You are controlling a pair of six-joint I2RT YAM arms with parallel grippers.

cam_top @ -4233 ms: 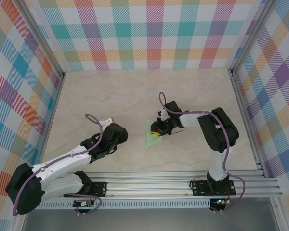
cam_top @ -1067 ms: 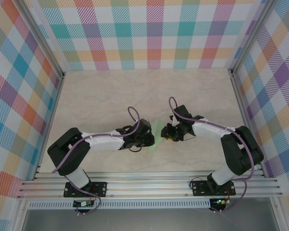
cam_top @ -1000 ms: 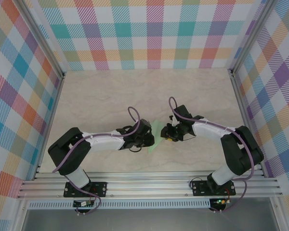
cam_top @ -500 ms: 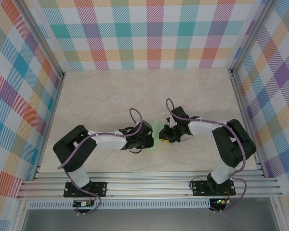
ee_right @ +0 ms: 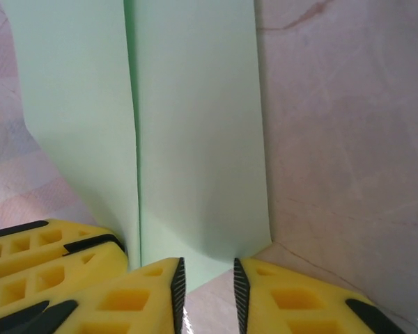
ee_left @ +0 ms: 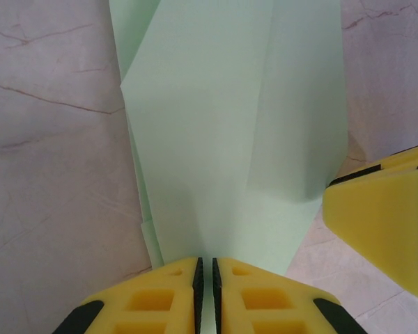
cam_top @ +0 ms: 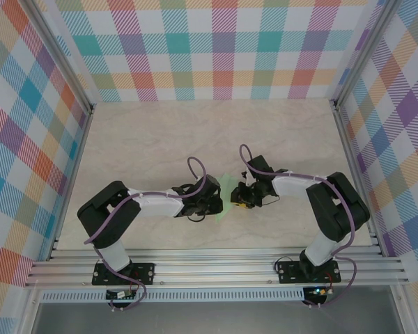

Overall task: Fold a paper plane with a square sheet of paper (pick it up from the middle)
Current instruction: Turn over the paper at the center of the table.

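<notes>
The square sheet of paper (cam_top: pixel 226 188) is pale mint green and folded into a slim layered shape with a long crease. It lies at the table's middle, between the two grippers. My left gripper (cam_top: pixel 218 200) is on its left side. In the left wrist view this gripper (ee_left: pixel 205 268) is shut on the near edge of the paper (ee_left: pixel 230 139). My right gripper (cam_top: pixel 235 198) is on the paper's right side. In the right wrist view its jaws (ee_right: pixel 205 278) stand apart, with the paper's (ee_right: pixel 195 139) corner at their mouth and table showing between them.
The marble-look tabletop (cam_top: pixel 160 132) has free room all round the arms. Plaid walls (cam_top: pixel 216 49) close the back and both sides. An aluminium rail (cam_top: pixel 216 268) with both arm bases runs along the near edge.
Over the last second the two grippers have drawn closer together. The left moved slightly right and the right slightly left, and less of the paper shows between them.
</notes>
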